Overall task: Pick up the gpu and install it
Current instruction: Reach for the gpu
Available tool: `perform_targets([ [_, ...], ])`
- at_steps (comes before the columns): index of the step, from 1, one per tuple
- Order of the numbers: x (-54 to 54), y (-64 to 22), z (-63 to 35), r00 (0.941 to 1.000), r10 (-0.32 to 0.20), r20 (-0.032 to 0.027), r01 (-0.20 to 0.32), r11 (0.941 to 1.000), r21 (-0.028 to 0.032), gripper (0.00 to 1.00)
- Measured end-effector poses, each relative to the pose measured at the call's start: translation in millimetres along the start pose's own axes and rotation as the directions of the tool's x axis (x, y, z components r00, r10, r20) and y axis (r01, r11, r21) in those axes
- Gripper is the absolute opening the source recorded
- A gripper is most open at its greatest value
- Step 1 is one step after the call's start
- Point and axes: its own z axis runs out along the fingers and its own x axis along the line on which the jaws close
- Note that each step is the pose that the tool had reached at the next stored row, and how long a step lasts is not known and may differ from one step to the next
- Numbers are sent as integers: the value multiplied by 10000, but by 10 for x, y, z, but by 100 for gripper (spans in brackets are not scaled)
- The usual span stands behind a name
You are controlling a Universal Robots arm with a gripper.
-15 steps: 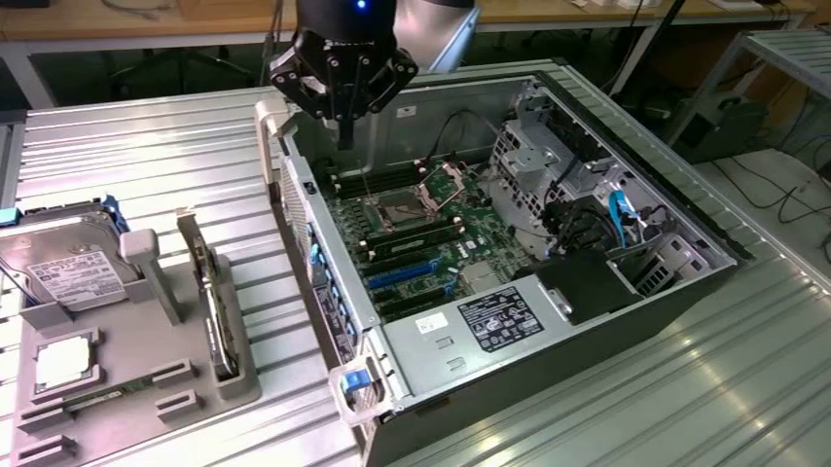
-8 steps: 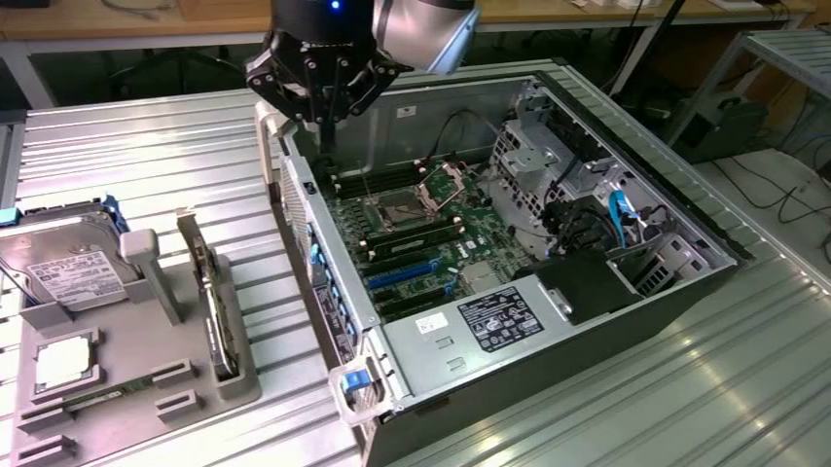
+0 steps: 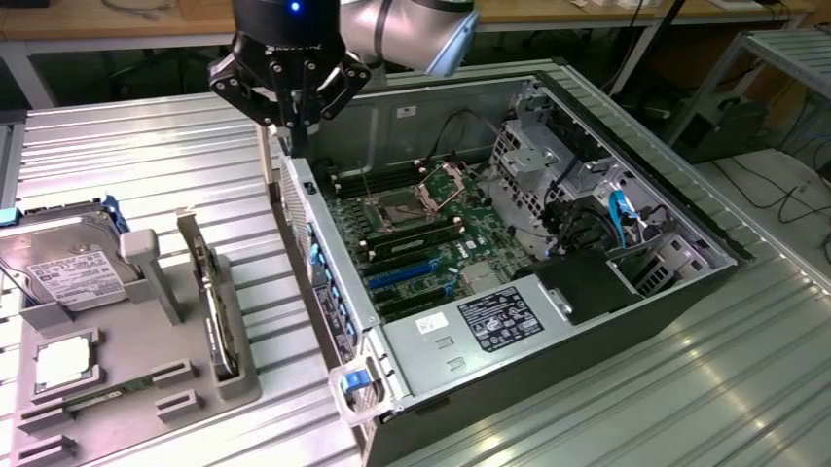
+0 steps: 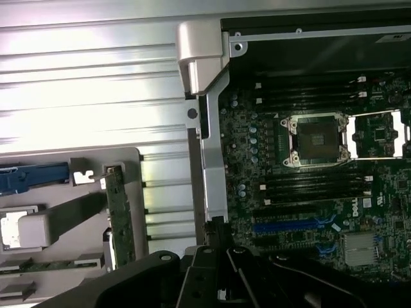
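Note:
The gpu (image 3: 212,306) stands on its edge in a slot of the grey holder (image 3: 240,384) at the exterior view's left, a thin dark card with a silver bracket. In the wrist view the gpu (image 4: 119,218) shows as a narrow green strip in the same holder. My gripper (image 3: 296,136) hangs shut and holds nothing, above the near wall of the open computer case (image 3: 429,345), up and to the exterior view's right of the gpu. The dark fingers (image 4: 215,234) meet over the case wall.
A silver hard drive (image 3: 72,274) with a white label lies in the holder beside the gpu. The motherboard (image 3: 429,238) has a bare processor socket (image 4: 316,138) and blue card slots (image 4: 289,224). Cables and drive cages (image 3: 610,214) crowd the case's far end.

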Motion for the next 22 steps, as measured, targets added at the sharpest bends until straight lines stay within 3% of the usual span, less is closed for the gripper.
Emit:
perform_targets([
  [22, 418, -41, -11, 10000, -8, 1, 8, 10000, -1, 11],
])
